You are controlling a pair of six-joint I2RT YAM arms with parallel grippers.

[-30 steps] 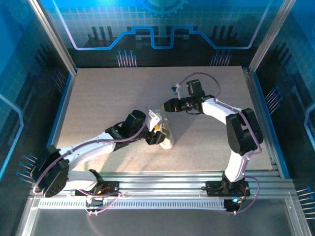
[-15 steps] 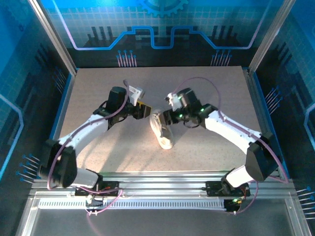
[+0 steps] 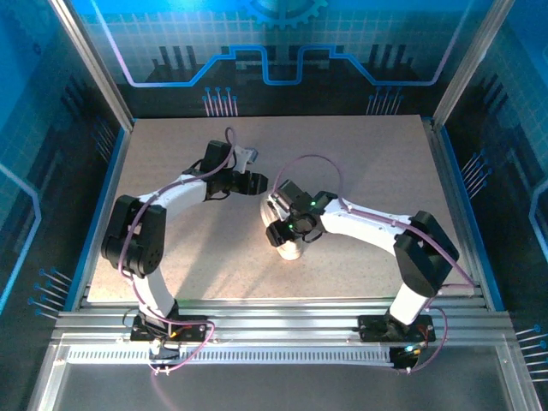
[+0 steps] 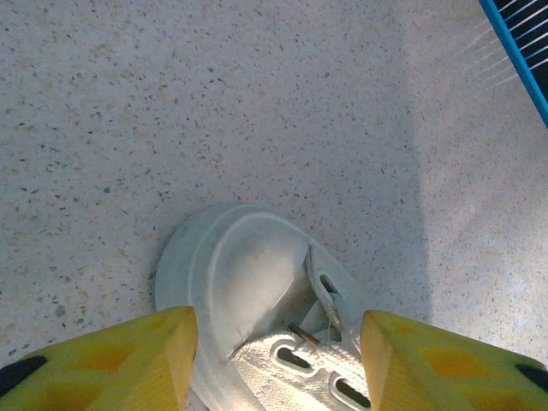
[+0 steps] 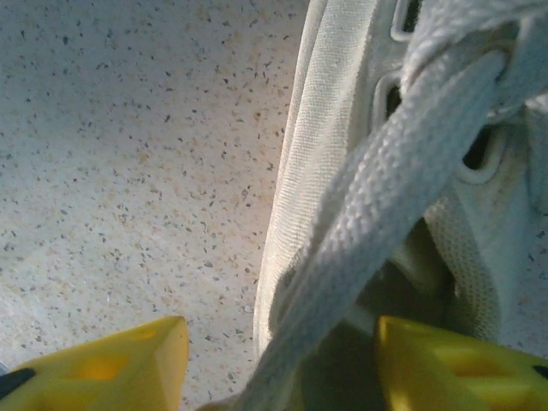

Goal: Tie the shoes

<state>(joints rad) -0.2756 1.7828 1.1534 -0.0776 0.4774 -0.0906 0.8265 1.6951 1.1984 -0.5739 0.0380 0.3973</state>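
My right gripper point(image 5: 281, 342) has its yellow fingers point(image 5: 103, 364) spread wide. A flat woven white lace point(image 5: 385, 197) runs down through the gap between them. The pads are not pressed on it, so I judge it is only straddled and nothing is clamped. I read that as a lined-up grab: with the strand centred in the gap, closing should catch it without snagging the upper.

The lace leads up to the eyelet row of the small white low-top fabric sneaker point(image 5: 321, 154), which lies directly under this gripper. In the overhead view the gripper point(image 3: 277, 231) covers most of the sneaker point(image 3: 290, 250), leaving its near end and part of its far end and left edge showing.

My left gripper point(image 4: 276, 330) is just as wide open and holds nothing. The sneaker's rounded toe cap point(image 4: 244, 274) and its first eyelets sit in the gap between the fingers. I cannot tell whether any finger touches it. From above, this gripper point(image 3: 255, 182) waits just off the sneaker's far end, to the left of it. It seems to be held there to take the other strand or steady the shoe once the right side has a hold.

The sneaker rests on the speckled beige table top point(image 3: 171, 154), near its middle, within reach of both arms. I judge no knot or bow is formed yet, since the laces I can see are loose.
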